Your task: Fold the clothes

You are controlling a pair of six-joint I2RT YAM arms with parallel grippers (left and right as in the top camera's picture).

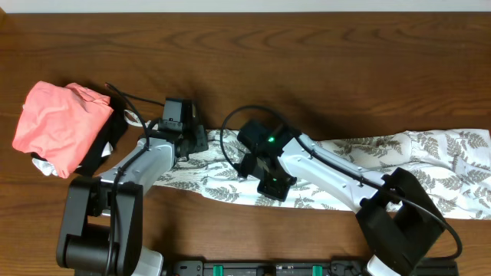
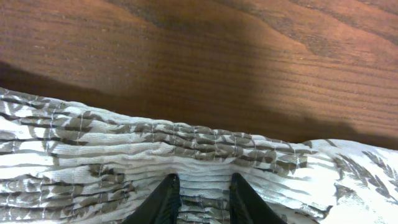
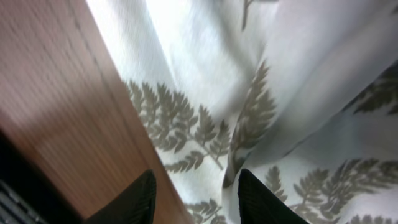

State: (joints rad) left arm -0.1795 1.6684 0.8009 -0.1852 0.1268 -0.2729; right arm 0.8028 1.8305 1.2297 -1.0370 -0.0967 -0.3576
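The clothes, white with grey fern leaves, lie stretched in a long band from the table's middle left to its right edge. My left gripper rests on their left end. In the left wrist view its fingers stand narrowly apart, tips down on the gathered, ribbed band of the clothes, which runs flat between them. My right gripper is at the near edge of the clothes. In the right wrist view it is open and straddles that edge: one finger over bare wood, the other over a fold of the clothes.
A salmon-pink folded garment lies on a black cloth at the far left. The wooden table stretches behind the garment. The near edge of the clothes runs just beside the right gripper.
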